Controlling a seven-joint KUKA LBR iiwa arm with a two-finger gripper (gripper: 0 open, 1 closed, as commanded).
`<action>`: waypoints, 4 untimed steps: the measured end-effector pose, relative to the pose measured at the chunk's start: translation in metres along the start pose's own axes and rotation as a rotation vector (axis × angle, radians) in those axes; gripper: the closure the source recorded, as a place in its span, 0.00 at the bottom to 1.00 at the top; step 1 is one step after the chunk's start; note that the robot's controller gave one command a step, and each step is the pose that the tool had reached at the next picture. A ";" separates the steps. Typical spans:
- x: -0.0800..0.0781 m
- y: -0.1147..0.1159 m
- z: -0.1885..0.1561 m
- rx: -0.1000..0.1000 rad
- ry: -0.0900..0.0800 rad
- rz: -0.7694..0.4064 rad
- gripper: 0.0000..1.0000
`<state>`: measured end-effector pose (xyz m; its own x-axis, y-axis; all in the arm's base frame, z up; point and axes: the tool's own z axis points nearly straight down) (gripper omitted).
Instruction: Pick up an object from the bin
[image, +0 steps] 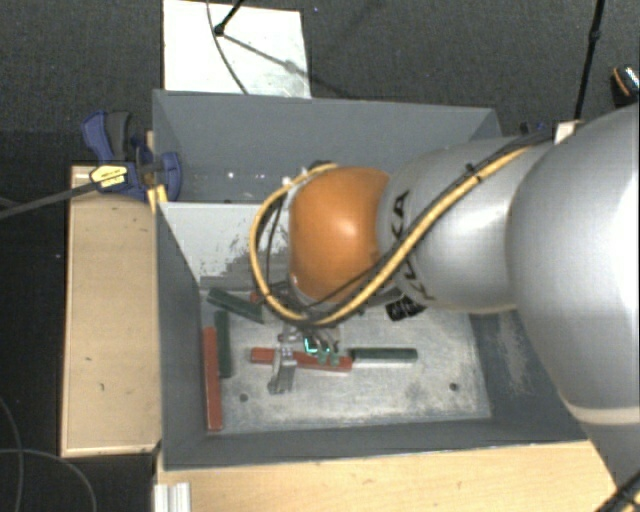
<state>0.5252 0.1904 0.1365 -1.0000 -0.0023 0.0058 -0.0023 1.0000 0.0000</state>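
The gripper (300, 350), open or closed impossible to tell, hangs at frame centre over a short red bar (262, 355) beside a green-handled tool (385, 354) on the grey bin (430, 395) floor; a clean pick likely means centring on one piece alone.

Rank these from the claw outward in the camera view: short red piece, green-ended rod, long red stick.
1. The short red piece, right under the claw.
2. The green-ended rod, just to the right.
3. The long red stick, at the far left.
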 end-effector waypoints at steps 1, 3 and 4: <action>-0.002 -0.092 0.067 0.001 -0.004 0.301 0.00; 0.011 -0.061 0.066 -0.001 -0.003 0.304 0.00; 0.011 -0.061 0.066 -0.001 -0.004 0.313 0.00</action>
<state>0.5143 0.1291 0.0704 -0.9522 0.3054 0.0023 0.3054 0.9522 0.0001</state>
